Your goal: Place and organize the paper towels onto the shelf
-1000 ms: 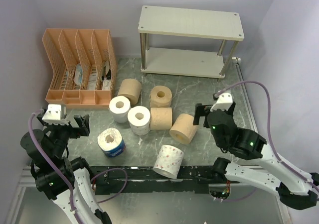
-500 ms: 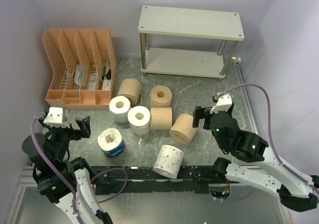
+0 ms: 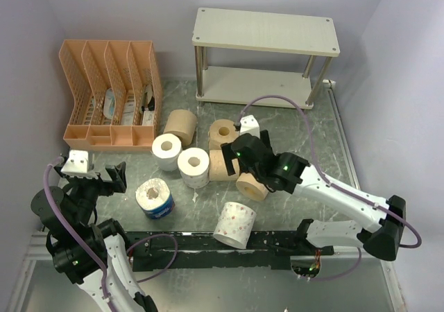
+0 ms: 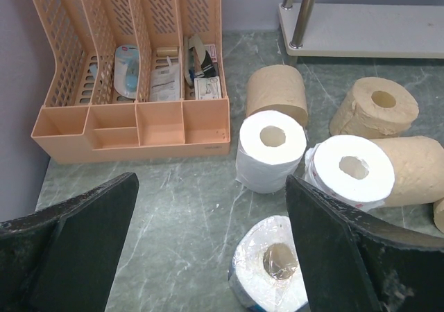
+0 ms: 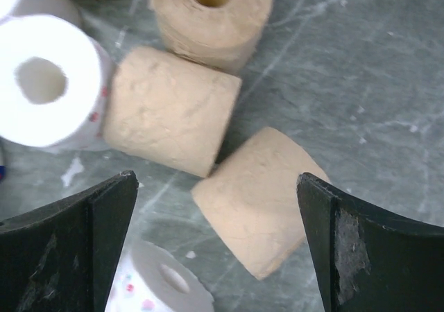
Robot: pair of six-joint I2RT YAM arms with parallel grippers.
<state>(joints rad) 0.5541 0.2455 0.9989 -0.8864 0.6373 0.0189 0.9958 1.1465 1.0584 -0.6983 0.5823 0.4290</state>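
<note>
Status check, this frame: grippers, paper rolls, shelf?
Left gripper open, empty. Right gripper open above tan-brown paper roll lying sideways. Off-white two-tier shelf holds no rolls. Nothing blocking.

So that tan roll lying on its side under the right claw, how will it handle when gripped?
The tan roll looks soft and crinkled, so it probably squashes under the right claw. Lying on its side, it may roll if nudged off-centre.

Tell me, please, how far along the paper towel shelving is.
Nothing is done yet: both tiers of the shelf are bare, and all eight rolls sit on the table. In hand: the right gripper hovers open above a tan roll; the left gripper is open, holding nothing. Left: every roll must go onto the shelf.
</note>
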